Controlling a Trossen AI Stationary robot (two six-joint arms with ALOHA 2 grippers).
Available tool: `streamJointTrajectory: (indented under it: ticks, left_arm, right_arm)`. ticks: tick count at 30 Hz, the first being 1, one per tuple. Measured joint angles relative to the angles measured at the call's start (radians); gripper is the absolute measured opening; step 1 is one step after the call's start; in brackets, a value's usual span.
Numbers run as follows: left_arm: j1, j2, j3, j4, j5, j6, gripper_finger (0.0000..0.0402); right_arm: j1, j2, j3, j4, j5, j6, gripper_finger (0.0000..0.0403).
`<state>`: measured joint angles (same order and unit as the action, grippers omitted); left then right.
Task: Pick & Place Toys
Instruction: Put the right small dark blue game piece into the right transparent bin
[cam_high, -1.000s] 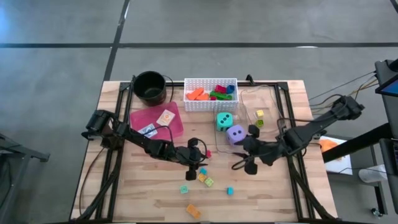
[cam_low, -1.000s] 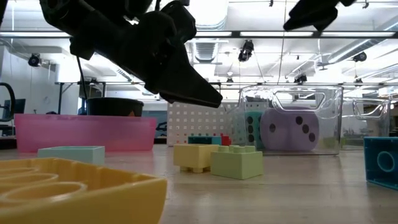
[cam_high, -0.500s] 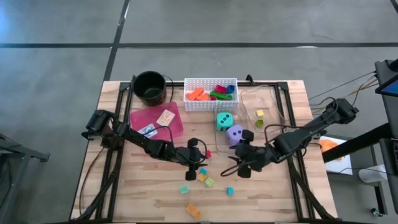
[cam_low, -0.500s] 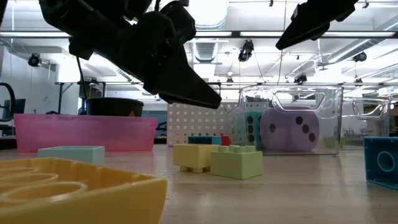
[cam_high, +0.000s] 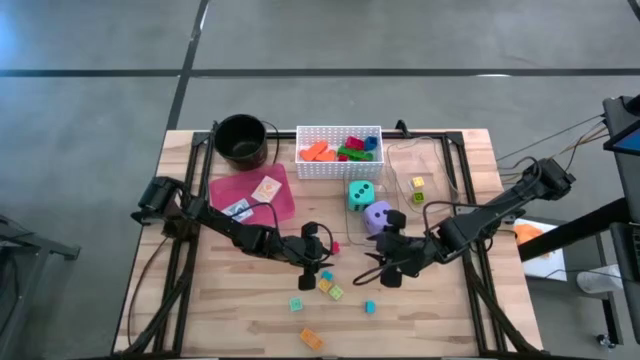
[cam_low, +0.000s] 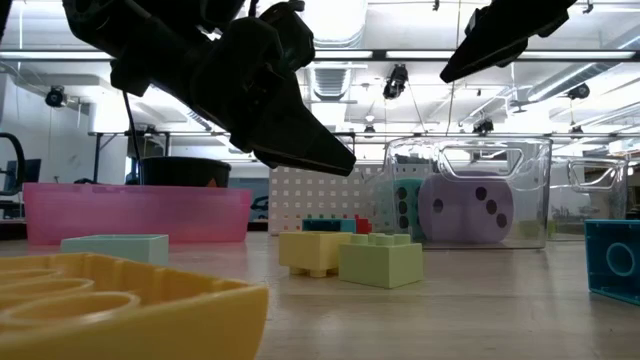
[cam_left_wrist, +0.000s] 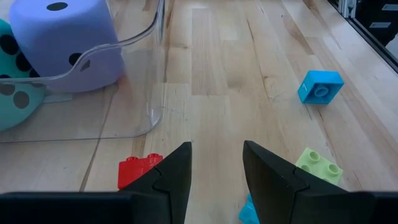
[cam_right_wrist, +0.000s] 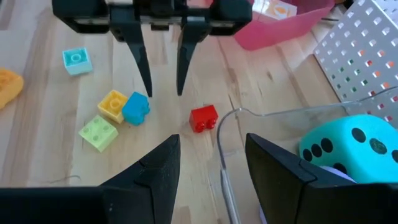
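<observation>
Small blocks lie loose on the wooden table: red (cam_right_wrist: 203, 118), blue (cam_right_wrist: 135, 107), yellow (cam_right_wrist: 112, 104), green (cam_right_wrist: 98, 132), light teal (cam_right_wrist: 77, 60), another blue (cam_left_wrist: 319, 86) and orange (cam_high: 311, 339). A teal die (cam_high: 361, 194) and a purple die (cam_high: 377, 215) sit in a clear container (cam_left_wrist: 149, 93). My left gripper (cam_high: 318, 262) is open above the table, its fingertips between the red and blue blocks. My right gripper (cam_high: 372, 265) is open and empty, facing it from the right, with the red block between them.
A white perforated basket (cam_high: 339, 150) with several blocks stands at the far edge. A black bucket (cam_high: 241, 140) stands left of it. A pink tray (cam_high: 252, 195) holds small cards. Bare wood shows at the table's near left and near right.
My right gripper has gone toward the table's left edge and a little down, closer to the red block and my left gripper. It has stayed open.
</observation>
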<state>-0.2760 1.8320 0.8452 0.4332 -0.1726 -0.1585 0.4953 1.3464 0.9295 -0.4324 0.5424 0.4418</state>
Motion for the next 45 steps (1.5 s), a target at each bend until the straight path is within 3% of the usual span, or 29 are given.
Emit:
streamJointTrajectory:
  ticks: [7, 14, 19, 32, 38, 45]
  left_arm:
    - [0.000, 0.000, 0.000, 0.001, 0.000, 0.000, 0.0149]
    - [0.003, 0.000, 0.000, 0.004, 0.000, 0.001, 0.0149]
    - [0.003, 0.000, 0.000, 0.003, 0.000, 0.002, 0.0149]
    - [-0.015, -0.004, 0.000, -0.024, 0.000, 0.000, 0.0149]
    - [-0.055, -0.063, 0.000, -0.114, 0.008, 0.000, 0.0149]
    - [-0.111, -0.128, 0.000, -0.147, 0.008, 0.002, 0.0149]
  right_arm:
    - [-0.030, 0.000, 0.000, 0.099, 0.007, -0.025, 0.0183]
    - [-0.055, 0.052, -0.001, 0.290, -0.019, -0.176, 0.0183]
    - [-0.038, 0.101, 0.027, 0.293, -0.152, -0.185, 0.0183]
    - [0.011, 0.266, 0.149, 0.216, -0.160, -0.127, 0.0183]
    - [0.048, 0.336, 0.267, 0.079, -0.161, -0.082, 0.0183]
    - [0.117, 0.452, 0.366, 0.068, -0.193, -0.081, 0.0183]
